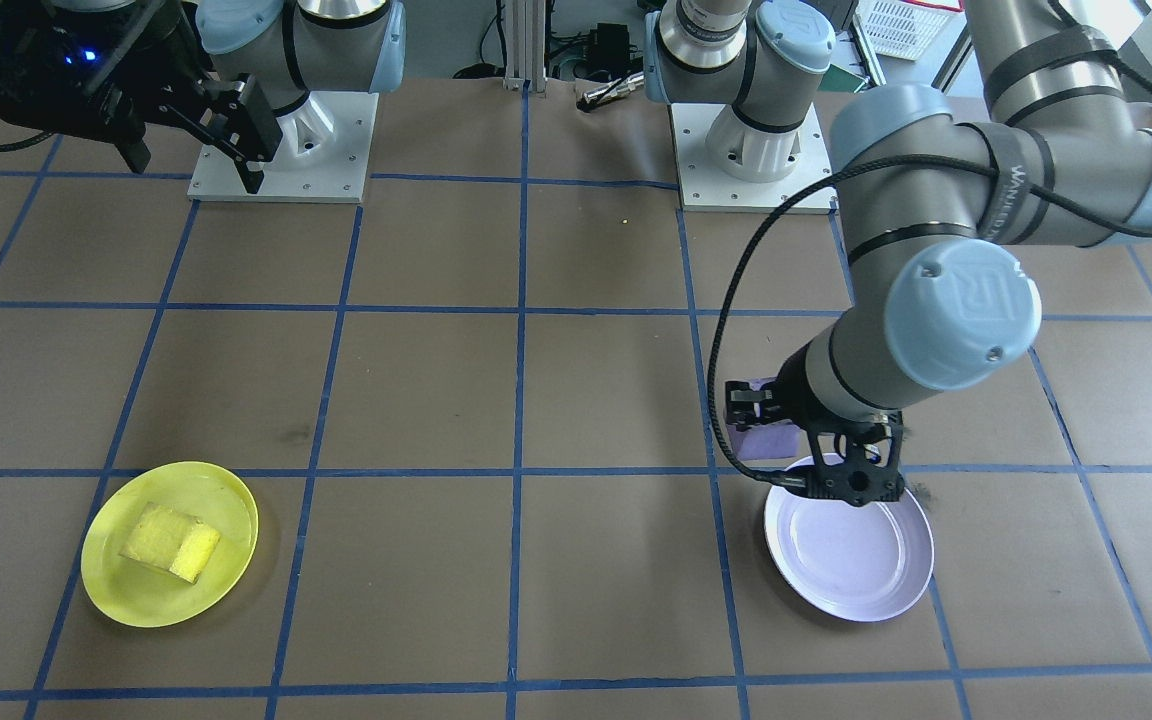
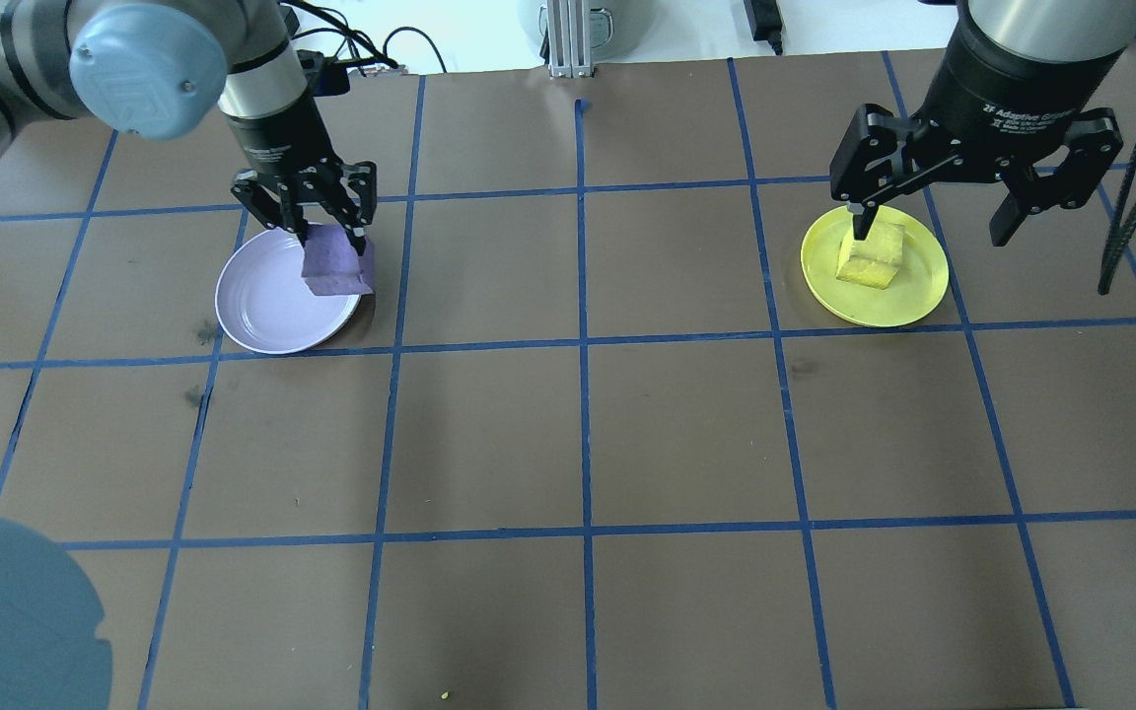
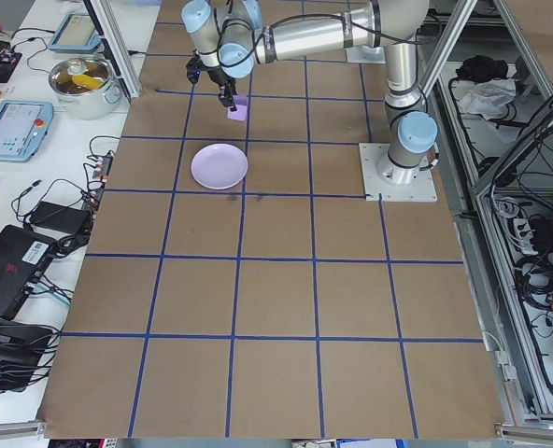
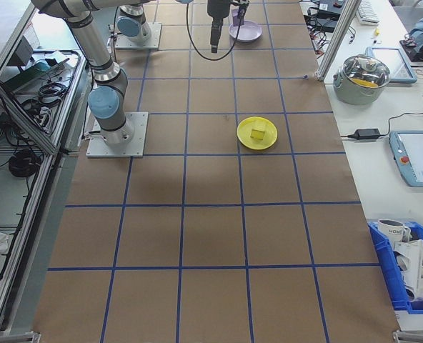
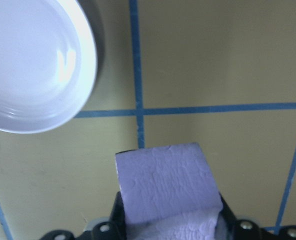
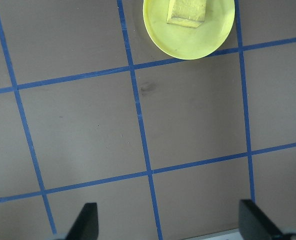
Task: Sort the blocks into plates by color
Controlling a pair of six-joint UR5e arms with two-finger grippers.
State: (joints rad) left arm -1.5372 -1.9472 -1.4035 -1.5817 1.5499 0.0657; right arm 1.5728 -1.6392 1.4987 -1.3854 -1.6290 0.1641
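Observation:
My left gripper is shut on the light purple block, which fills the bottom of the left wrist view. It hangs beside the lavender plate, by the rim nearer the table's middle, not over it. That plate holds nothing. The yellow block lies in the yellow plate. High above the table, between that plate and the arm bases, my right gripper stands open with nothing in it. Its wrist view shows the yellow plate and yellow block at the top edge.
Brown paper with a blue tape grid covers the table. The two arm bases stand at the robot's side. A pot, tablets and cables lie on a bench across the table from the arm bases.

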